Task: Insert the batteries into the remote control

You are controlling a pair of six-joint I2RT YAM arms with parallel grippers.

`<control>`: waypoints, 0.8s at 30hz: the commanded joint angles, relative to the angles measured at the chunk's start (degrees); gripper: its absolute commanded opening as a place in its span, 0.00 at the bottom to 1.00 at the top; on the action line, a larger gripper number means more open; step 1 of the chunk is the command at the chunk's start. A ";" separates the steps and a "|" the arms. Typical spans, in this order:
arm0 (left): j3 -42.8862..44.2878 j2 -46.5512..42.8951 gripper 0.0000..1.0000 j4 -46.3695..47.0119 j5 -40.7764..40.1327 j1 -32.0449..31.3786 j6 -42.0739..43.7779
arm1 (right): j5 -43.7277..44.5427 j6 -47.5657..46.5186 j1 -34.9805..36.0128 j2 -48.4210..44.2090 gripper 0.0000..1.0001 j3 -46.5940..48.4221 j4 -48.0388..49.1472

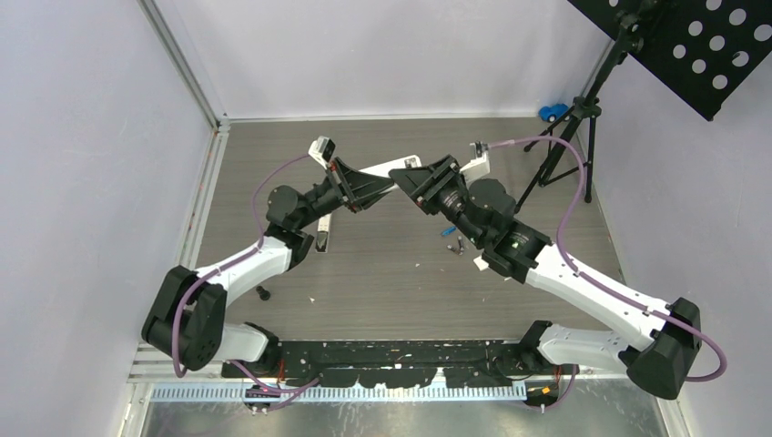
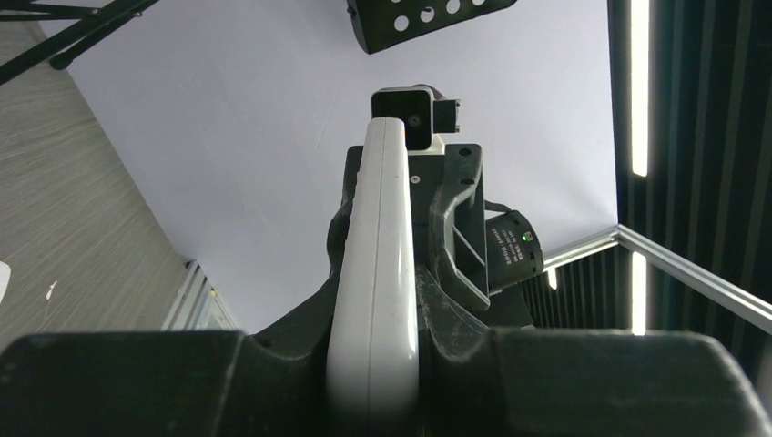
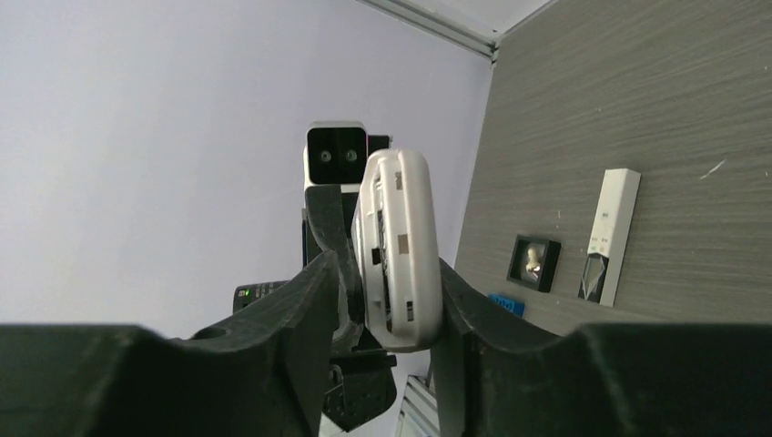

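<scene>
The left arm (image 1: 246, 259) and right arm (image 1: 592, 291) look alike: smooth white shells joined by chunky black joint housings, with black blocks at the bases. A thin purple cable (image 1: 575, 182) runs along the outside of each. Each wrist carries a small white-bodied camera (image 3: 334, 155) with a dark face and two lenses. The jaws are matte black moulded plastic. A round black motor housing (image 2: 514, 250) bears white lettering and a small green light (image 2: 525, 237).
</scene>
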 commanded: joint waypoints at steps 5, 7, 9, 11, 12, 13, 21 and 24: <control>-0.70 1.54 0.00 4.83 -2.25 -0.40 1.70 | 2.05 -3.13 -0.26 -8.06 0.61 -0.23 -4.95; -0.79 1.93 0.00 5.39 -2.11 -0.40 1.56 | 2.56 -3.45 -0.49 -9.84 0.66 -0.63 -5.81; -1.05 2.08 0.00 5.74 -2.00 -0.40 1.59 | 3.23 -3.93 -0.78 -11.32 0.67 -0.84 -7.32; -1.24 2.02 0.00 6.05 -1.92 -0.40 1.67 | 3.39 -4.06 -1.13 -12.20 0.66 -0.82 -8.73; -1.29 2.00 0.00 6.07 -1.83 -0.41 1.68 | 3.46 -4.25 -1.28 -12.39 0.64 -0.67 -9.15; -1.33 1.90 0.00 6.07 -1.79 -0.44 1.75 | 3.61 -4.26 -1.38 -12.43 0.61 -0.42 -10.98; -1.17 1.55 0.00 6.12 -1.16 -0.41 1.77 | 3.27 -5.14 -1.62 -10.31 0.42 1.03 -12.68; -1.16 1.31 0.00 6.07 -1.05 -0.41 1.85 | 3.80 -5.78 -1.69 -9.56 0.45 1.83 -13.61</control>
